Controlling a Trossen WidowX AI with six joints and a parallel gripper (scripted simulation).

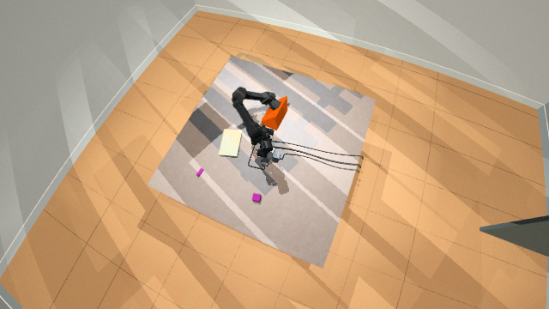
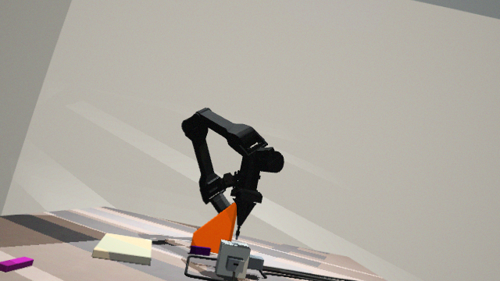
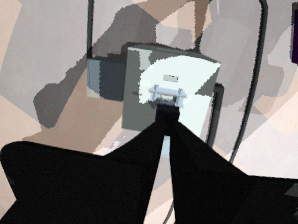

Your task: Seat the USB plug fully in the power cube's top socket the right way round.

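Plug: the USB plug (image 2: 237, 236) (image 3: 172, 95) is at the top of the cube, directly under the fingertips; only a small pale part of it shows.
Long axis: it looks about upright in the exterior view, in line with the fingers.
Direction: the lower end points down to the cube top; which way its broad faces are turned, I cannot tell.
Depth: how much of it is inside the socket, I cannot tell.
Gripper: the gripper (image 1: 264, 155) (image 2: 237, 229) (image 3: 168, 127) comes from above, with its fingertips close together, clamped on the plug.
Cube: the cube (image 2: 231, 251) (image 3: 175, 65) is under the plug, and a small slot-like mark shows on its top face.
Side plug: a grey side plug (image 2: 256, 262) (image 3: 106, 79) sticks out sideways from the cube.
Front plug: another, the front plug (image 2: 235, 264), is on the face toward the exterior camera.
Cables: dark cables (image 1: 317, 152) run from near the cube to the mat edge.
Wedge: the orange wedge (image 1: 274, 115) (image 2: 215, 231) stands near the arm.
Slab: the cream slab (image 1: 230, 142) (image 2: 123, 248) lies flat, apart from the cube.
Bar: the magenta bar (image 1: 200, 172) (image 2: 16, 264) lies left of the slab.
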